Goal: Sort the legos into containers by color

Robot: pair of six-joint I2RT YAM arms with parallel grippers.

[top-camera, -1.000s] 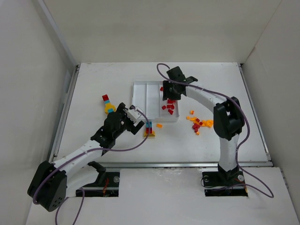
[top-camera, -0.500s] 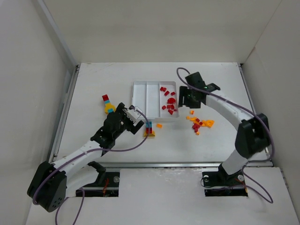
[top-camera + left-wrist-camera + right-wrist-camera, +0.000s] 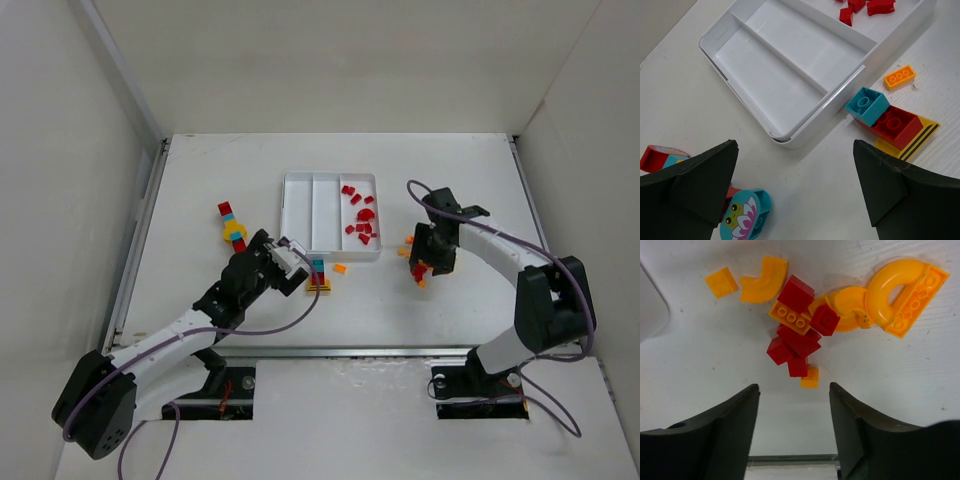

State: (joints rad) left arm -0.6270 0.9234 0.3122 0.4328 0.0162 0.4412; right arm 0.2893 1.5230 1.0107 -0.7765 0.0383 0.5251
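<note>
— Starting at the left, what's been sorted?
— Nothing there. A red, yellow and teal clump (image 3: 232,225) lies loose on the table (image 3: 450,170), well left of the tray (image 3: 300,178). The left gripper (image 3: 795,200) hangs by the tray's near corner, jaws wide, holding nothing. Just right of it, a teal-red-yellow stack (image 3: 887,120) and an orange plate (image 3: 899,77) lie outside the tray.
— And the tray?
— Left compartment (image 3: 757,82) and middle compartment (image 3: 805,42) look bare. Only the right compartment (image 3: 348,210) holds red bricks (image 3: 360,215), too small from above to count.
— Further right?
— A mixed red and orange pile (image 3: 800,340) sits on the table, apart from the tray. The right gripper (image 3: 794,415) hovers over it, fingers apart, empty.
— So?
— I'd say red is partly done; orange and teal aren't begun, and the stacks need splitting.
</note>
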